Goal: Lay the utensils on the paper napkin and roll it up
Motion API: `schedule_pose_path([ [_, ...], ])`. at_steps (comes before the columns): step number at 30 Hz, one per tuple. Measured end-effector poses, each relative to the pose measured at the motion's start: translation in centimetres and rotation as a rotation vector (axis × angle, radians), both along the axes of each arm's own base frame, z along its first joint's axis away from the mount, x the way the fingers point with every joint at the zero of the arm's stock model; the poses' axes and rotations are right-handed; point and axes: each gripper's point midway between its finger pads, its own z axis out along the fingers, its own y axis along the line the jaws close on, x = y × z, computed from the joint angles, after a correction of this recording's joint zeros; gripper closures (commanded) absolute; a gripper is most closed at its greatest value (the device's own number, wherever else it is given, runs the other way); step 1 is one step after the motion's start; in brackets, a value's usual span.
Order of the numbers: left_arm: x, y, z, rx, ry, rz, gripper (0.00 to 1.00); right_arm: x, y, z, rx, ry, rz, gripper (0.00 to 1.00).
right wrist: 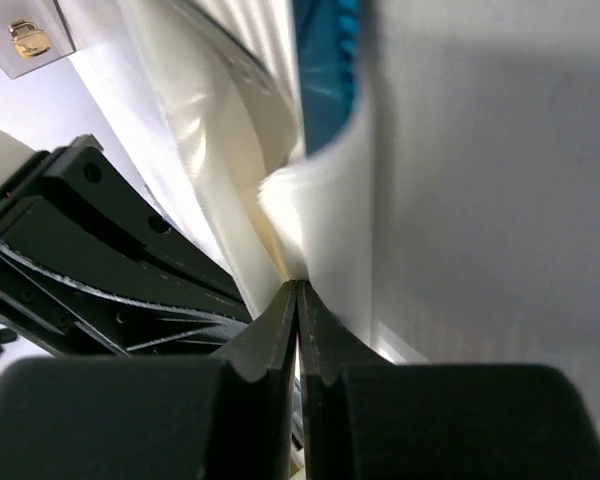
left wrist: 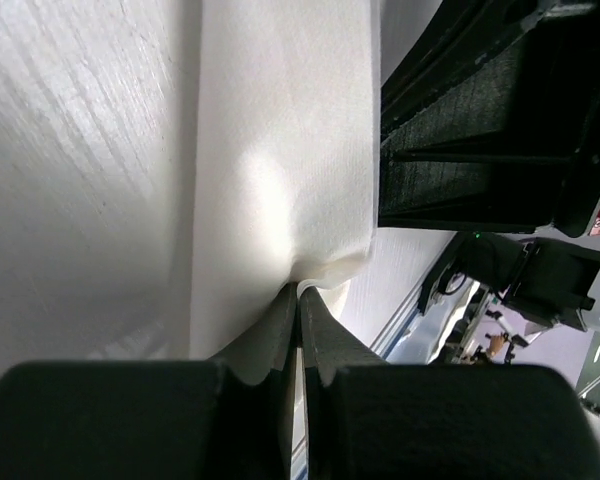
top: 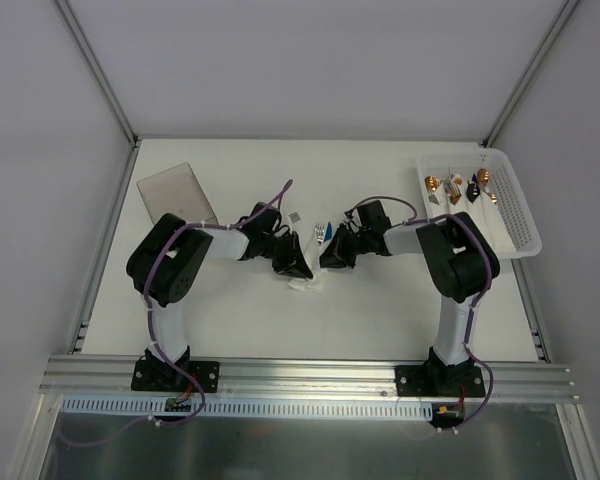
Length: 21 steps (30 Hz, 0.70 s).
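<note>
The white paper napkin (top: 308,285) lies between both grippers at the table's middle. My left gripper (top: 293,262) is shut on the napkin's edge, and the sheet (left wrist: 280,170) bulges at the fingertips. My right gripper (top: 332,254) is shut on another part of the napkin (right wrist: 325,215). A silver fork (top: 321,234) and a blue knife show between the grippers, the knife's blade tucked behind a napkin fold in the right wrist view. The two grippers almost touch each other.
A white basket (top: 515,205) at the back right holds several white rolls with gold and black cutlery ends. A clear tray (top: 176,192) lies at the back left. A small square item (top: 295,216) sits behind the grippers.
</note>
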Motion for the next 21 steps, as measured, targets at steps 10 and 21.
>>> schedule_pose_path([
  [10, 0.5, 1.0, -0.3, 0.06, -0.025, -0.102, 1.0, 3.6, -2.4, 1.7, -0.043, -0.171, 0.061, 0.86],
  [21, 0.5, 1.4, -0.3, 0.069, -0.026, -0.14, 1.0, 4.7, -1.5, 1.5, 0.019, -0.239, 0.185, 0.88],
])
